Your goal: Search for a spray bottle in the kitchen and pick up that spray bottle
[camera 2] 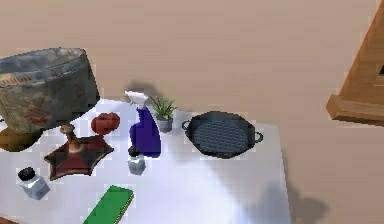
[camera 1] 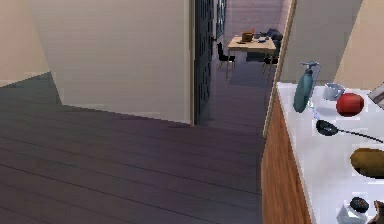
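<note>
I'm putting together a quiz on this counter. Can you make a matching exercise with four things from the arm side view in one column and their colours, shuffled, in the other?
Things:
1. spray bottle
2. pan
3. round fruit
4. flat slab at the bottom edge

Colours:
A. red
B. green
C. blue with a white head
D. black

Pairs: 1-C, 2-D, 3-A, 4-B

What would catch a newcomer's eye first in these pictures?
Likely the blue spray bottle, upright on the white counter in the arm side view, a big grey pot to its left, a dark pan to its right. The forward view's doorway frames a distant table.
</note>
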Controlling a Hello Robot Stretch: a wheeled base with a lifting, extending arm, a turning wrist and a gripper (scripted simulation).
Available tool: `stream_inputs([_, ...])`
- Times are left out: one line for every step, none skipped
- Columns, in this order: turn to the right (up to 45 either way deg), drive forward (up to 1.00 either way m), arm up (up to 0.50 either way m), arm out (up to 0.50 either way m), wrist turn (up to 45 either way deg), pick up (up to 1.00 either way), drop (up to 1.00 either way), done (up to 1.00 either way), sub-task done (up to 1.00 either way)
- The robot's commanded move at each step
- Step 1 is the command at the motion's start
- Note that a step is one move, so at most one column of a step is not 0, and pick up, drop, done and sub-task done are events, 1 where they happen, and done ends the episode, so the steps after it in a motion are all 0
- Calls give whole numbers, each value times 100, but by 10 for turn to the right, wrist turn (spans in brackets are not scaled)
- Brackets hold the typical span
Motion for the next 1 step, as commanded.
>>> stream_inputs([0, 0, 50, 0, 0, 0, 0, 0, 0])
